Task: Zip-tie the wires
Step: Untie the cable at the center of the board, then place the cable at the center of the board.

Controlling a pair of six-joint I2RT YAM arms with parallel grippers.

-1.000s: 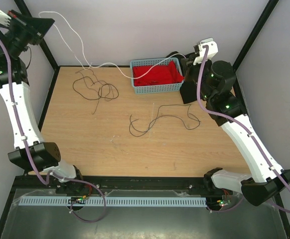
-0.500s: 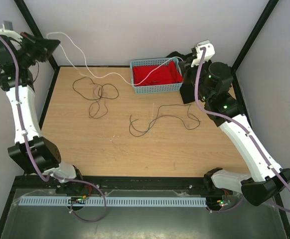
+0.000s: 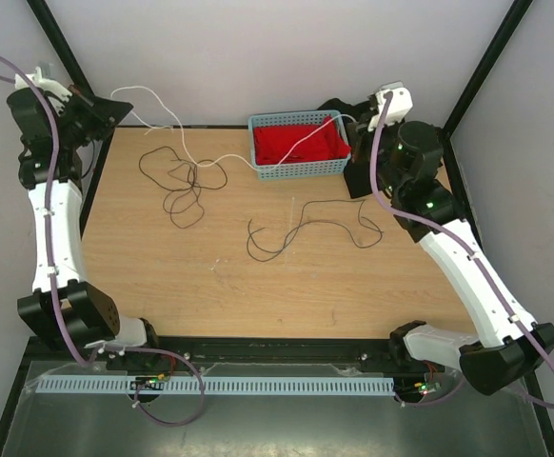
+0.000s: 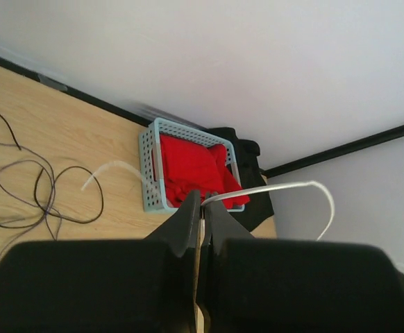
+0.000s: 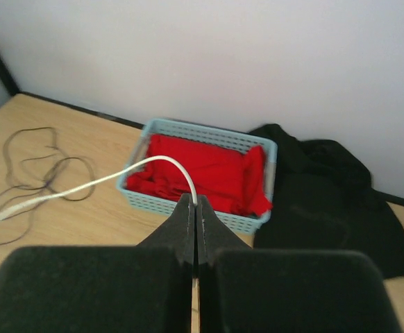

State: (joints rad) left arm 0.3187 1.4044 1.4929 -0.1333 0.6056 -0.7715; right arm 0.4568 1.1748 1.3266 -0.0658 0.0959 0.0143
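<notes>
Pinched between left gripper (image 4: 203, 208) and right gripper (image 5: 194, 208), the white tie (image 5: 162, 159) has been lowered towards the unbundled wires (image 3: 184, 181)

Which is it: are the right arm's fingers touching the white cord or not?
Touching. The right wrist view shows the white cord pinched between the closed fingers.

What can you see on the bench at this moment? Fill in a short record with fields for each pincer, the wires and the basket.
left pincer: shut on one end of the white strand
right pincer: shut on the other end
white strand: sags between them, passing over the basket
wires: two loose groups apart on the table, untied
basket: blue, holds red cloth; black cloth beside it
</notes>
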